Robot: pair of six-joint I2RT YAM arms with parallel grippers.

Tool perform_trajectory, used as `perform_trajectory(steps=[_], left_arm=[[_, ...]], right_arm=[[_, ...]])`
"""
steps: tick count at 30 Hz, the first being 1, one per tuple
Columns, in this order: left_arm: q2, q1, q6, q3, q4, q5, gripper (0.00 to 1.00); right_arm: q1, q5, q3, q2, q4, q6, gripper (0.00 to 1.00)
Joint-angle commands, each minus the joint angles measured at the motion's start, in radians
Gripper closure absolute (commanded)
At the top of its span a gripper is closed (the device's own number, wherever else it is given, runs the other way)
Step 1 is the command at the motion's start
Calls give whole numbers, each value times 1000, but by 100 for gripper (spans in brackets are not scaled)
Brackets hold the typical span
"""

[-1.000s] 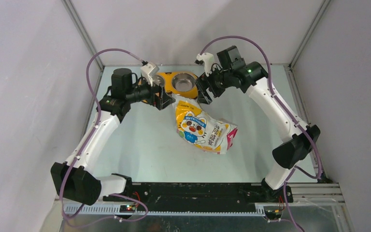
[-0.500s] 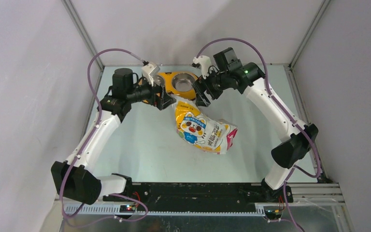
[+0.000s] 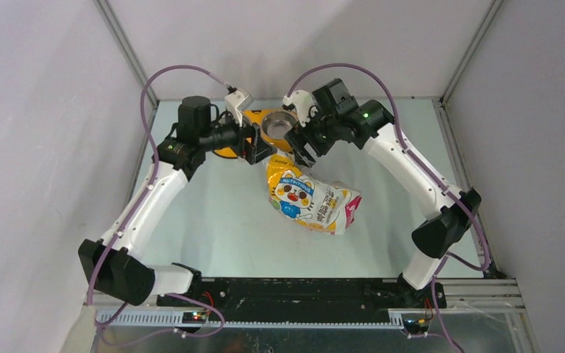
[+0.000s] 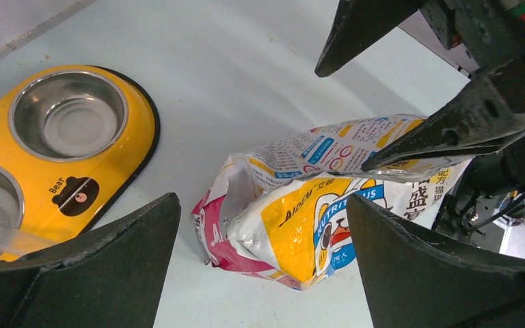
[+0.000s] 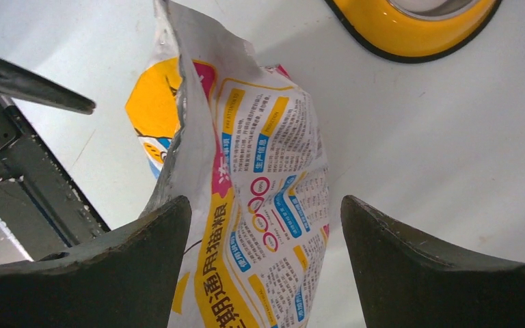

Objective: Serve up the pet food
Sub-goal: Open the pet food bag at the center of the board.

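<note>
The glossy yellow-white-pink cat bag (image 3: 310, 200) lies on the table, its crumpled upper end lifted toward the feeder. No kibble shows; the pet food is hidden inside the bag. My left gripper (image 3: 260, 153) is open at the left of the bag's upper end. In the left wrist view (image 4: 261, 205) the bag (image 4: 314, 225) lies ahead between the jaws. My right gripper (image 3: 299, 153) is open on the other side. In the right wrist view (image 5: 265, 205) the bag's printed back (image 5: 273, 171) stands between the spread fingers, which are not closed on it.
The yellow oval double-bowl feeder (image 3: 274, 125) sits just behind both grippers, with steel bowls (image 4: 68, 123). A translucent scoop (image 4: 0, 236) rests in its near bowl. Grey walls enclose the table on three sides.
Both grippers have moved inward toward each other over the bag's upper end: the left one to the right, the right one to the left. The bag has stayed in place.
</note>
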Motion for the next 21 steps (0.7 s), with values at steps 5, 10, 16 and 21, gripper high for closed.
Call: perform_trajectory(steps=[5, 10, 16, 21], left_arm=[[37, -36, 14, 78, -34, 61, 0], [40, -84, 2, 69, -26, 50, 0], [64, -119, -20, 83, -9, 12, 0], [104, -125, -27, 114, -7, -2, 0]], right_arm=[[10, 94, 16, -23, 37, 19, 18], [3, 33, 40, -56, 18, 26, 17], [3, 7, 44, -109, 12, 32, 17], [3, -3, 4, -133, 23, 27, 17]])
